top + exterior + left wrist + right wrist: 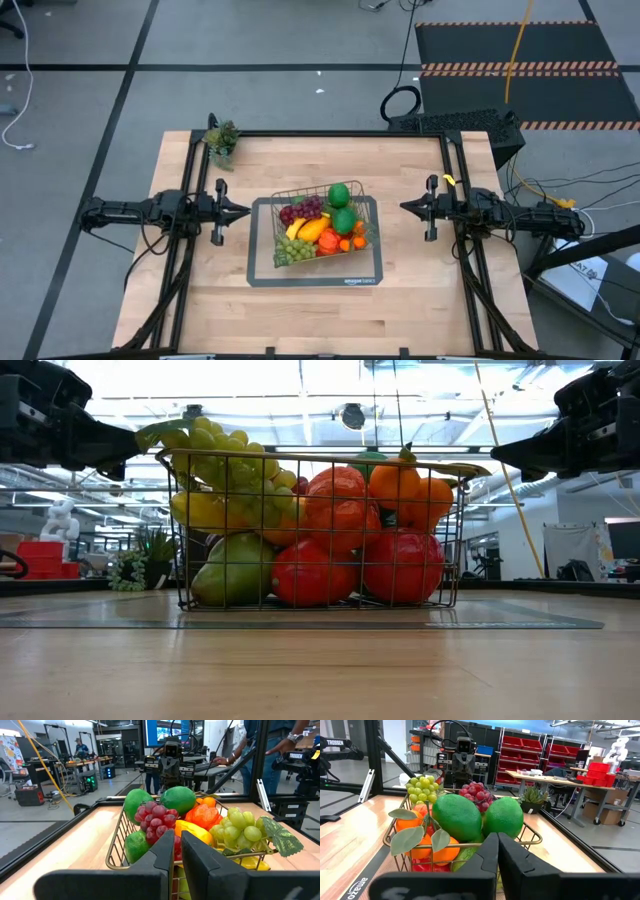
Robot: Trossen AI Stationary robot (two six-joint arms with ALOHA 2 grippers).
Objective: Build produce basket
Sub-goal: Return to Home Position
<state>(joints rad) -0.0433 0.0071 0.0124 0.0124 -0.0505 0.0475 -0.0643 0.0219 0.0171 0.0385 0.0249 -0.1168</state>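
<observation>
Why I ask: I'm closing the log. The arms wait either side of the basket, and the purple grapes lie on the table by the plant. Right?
Not quite: the high view shows the purple grapes in the basket, atop the other produce, not on the table. The left gripper and right gripper do wait either side of it.

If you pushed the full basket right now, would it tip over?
Probably not: the basket is low, wide and flat-bottomed, so it would likely slide. The green grapes piled above its rim might wobble or spill out.
</observation>
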